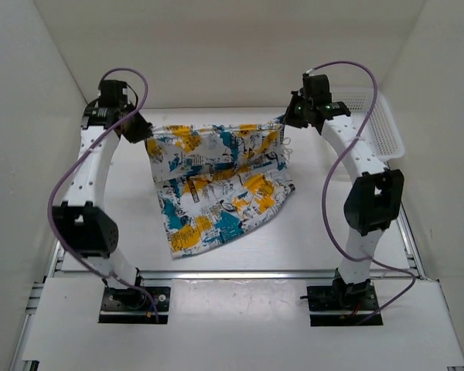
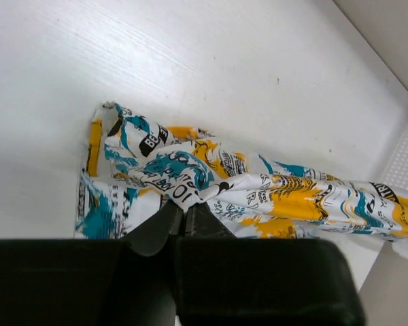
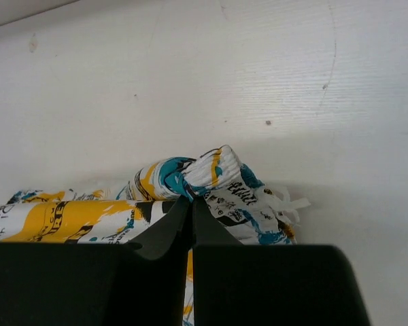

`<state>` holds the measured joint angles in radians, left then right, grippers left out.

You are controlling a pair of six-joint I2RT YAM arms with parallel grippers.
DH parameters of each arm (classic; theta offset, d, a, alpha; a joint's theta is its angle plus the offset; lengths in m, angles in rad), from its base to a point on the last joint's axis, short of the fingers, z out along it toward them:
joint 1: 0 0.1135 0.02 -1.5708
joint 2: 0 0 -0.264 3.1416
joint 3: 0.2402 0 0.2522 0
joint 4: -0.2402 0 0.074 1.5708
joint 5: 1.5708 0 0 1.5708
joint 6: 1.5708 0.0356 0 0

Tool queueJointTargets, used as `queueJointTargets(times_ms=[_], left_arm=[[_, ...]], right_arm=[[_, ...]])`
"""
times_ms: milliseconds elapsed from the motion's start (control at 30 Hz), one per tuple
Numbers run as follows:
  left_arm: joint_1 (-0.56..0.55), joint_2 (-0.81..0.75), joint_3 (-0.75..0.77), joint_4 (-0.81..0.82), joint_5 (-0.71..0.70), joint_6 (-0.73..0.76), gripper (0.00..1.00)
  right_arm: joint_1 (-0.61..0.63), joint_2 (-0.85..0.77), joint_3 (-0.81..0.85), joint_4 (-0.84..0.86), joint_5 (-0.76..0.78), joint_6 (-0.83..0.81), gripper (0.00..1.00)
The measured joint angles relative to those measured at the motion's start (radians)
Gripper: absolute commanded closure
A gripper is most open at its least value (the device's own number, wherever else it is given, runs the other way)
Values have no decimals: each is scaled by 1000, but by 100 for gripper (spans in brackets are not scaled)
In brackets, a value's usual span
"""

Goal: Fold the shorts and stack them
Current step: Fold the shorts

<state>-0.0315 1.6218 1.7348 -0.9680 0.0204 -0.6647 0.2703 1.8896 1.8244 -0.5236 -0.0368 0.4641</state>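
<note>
Soft printed shorts (image 1: 216,185) hang stretched near the worktop's (image 1: 317,239) far edge.
Left gripper (image 2: 183,216) and right gripper (image 3: 192,202) each clamp a top corner; the light, limp cloth is probably best taken at its corners.

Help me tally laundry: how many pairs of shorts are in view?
1: the shorts, held up between left pincer and right pincer, trailing onto the table; folds might hide another.

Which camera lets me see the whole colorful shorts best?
The top view: the shorts show whole, stretched between the left gripper and right gripper, lower part on the table. Each wrist view shows only one bunched, pinched corner.
</note>
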Motion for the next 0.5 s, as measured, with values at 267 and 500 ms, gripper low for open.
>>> queueJointTargets(times_ms=[267, 500], left_arm=[[35, 199, 196, -45, 42, 57, 90], [-11, -129, -164, -40, 77, 55, 90]], right_arm=[[1, 119, 47, 5, -30, 16, 100], [0, -13, -222, 34, -42, 23, 100]])
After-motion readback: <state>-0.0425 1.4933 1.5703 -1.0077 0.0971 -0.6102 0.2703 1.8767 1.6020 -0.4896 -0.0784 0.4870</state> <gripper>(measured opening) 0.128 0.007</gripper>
